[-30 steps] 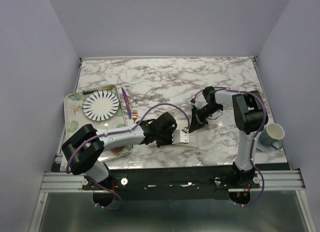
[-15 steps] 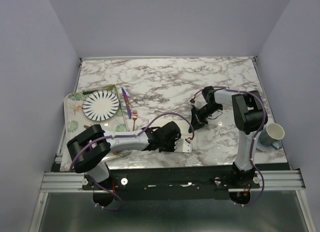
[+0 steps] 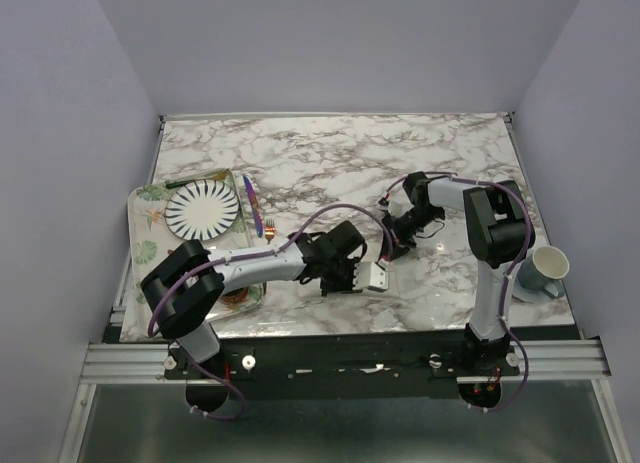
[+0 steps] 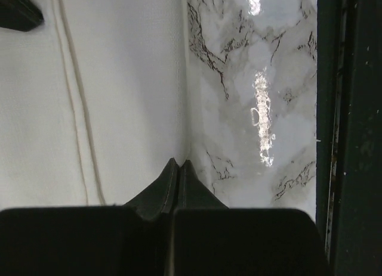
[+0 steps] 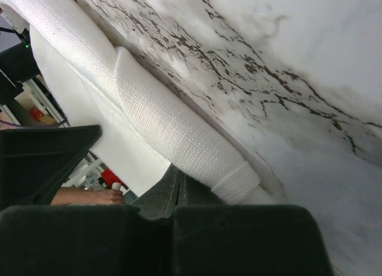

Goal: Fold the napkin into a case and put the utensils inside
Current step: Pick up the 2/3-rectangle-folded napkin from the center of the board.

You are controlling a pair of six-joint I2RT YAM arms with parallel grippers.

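A: Left arm (image 3: 245, 268)?
B: Laid out low, reaching from its base out to the right, forearm almost level, cable looping over the wrist.
A: Left gripper (image 4: 179, 164)?
B: Closed. Both fingers pressed together, tips meeting in one point, aimed down and forward.
A: Right arm (image 3: 487, 288)?
B: Upright off its base, elbow high, forearm folded back to the left, wrist tipped down.
A: Right gripper (image 5: 178, 176)?
B: Closed too, no gap between the fingers. The two grippers sit near each other, apart.

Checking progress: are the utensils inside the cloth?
Out: slim purple-blue utensil and copper-gold fork lie beside the striped white plate, apart from the cream cloth napkin.
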